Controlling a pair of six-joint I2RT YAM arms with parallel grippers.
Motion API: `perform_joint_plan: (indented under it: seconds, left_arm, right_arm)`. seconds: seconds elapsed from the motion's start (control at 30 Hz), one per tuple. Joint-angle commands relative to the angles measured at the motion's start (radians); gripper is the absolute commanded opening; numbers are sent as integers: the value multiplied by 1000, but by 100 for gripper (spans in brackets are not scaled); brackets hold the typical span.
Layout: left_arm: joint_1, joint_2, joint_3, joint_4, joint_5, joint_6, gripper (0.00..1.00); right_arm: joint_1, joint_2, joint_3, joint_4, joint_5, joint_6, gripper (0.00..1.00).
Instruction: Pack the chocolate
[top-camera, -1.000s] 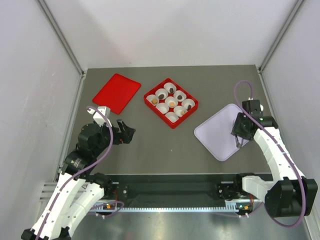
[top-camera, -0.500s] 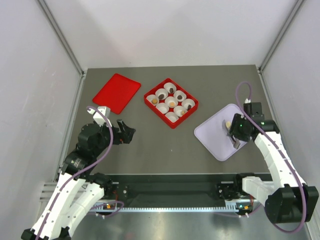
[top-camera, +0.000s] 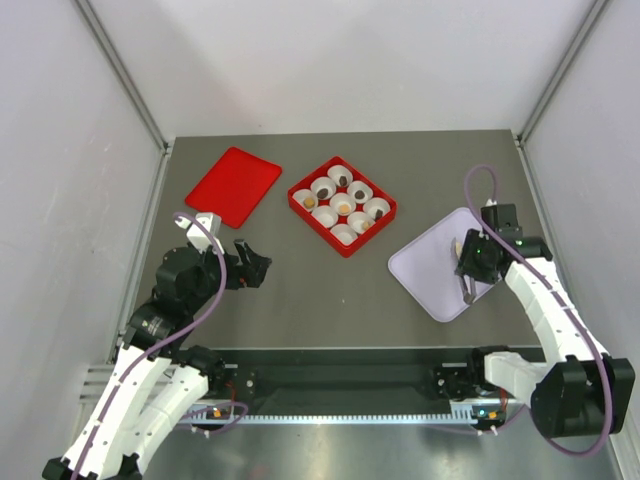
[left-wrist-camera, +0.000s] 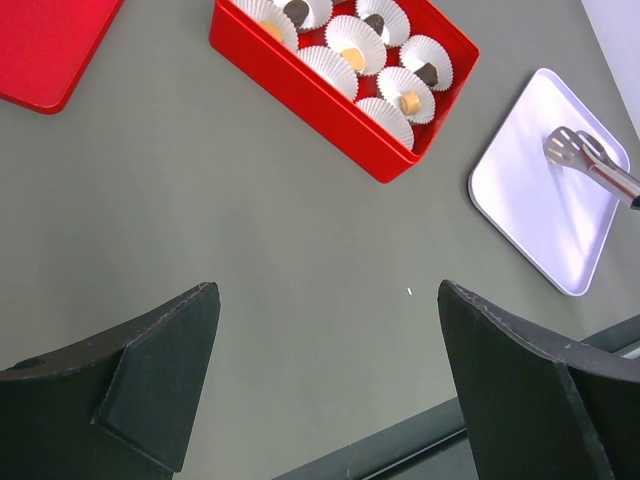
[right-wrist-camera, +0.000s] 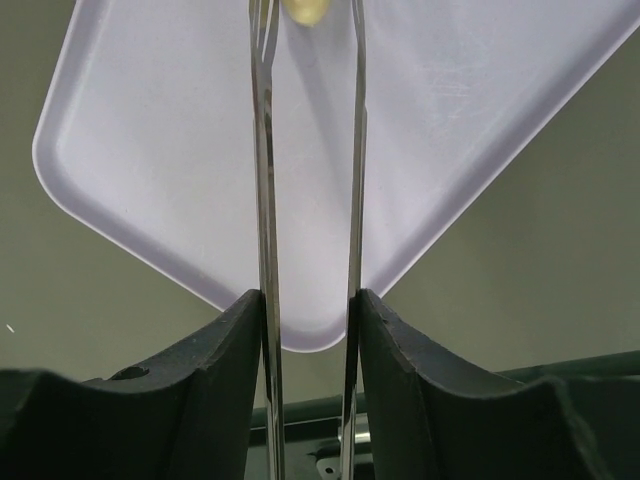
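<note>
Right gripper (right-wrist-camera: 305, 330) pinches the metal tongs (right-wrist-camera: 262, 200), whose arms reach out over the lavender tray (right-wrist-camera: 150, 150). A pale chocolate piece (right-wrist-camera: 306, 10) sits between the tips, grey tabletop (right-wrist-camera: 520, 250) around the tray's corner.

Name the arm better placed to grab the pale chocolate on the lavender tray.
Right. The right tool grips tongs whose tips straddle the chocolate; the left tool hangs open, far from the tray.

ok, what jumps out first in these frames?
The red box at centre, most of its nine white paper cups holding a dark or tan chocolate. On the right, the right gripper pinches metal tongs over the lavender tray, a pale chocolate piece between their arms. The left gripper hangs open and empty at near left.
</note>
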Motion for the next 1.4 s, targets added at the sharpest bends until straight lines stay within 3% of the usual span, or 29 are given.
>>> perform_joint_plan:
  seconds: [0.0, 0.63, 1.37]
  left_arm:
    - [-2, -1, 0, 31, 11, 4, 95]
    - [-2, -4, 0, 31, 11, 6, 95]
    - [-1, -1, 0, 31, 8, 4, 95]
  right_arm:
    - [20, 2, 8, 36, 31, 1, 41]
    - [49, -9, 25, 36, 23, -3, 34]
    - [49, -44, 94, -4, 12, -17, 34]
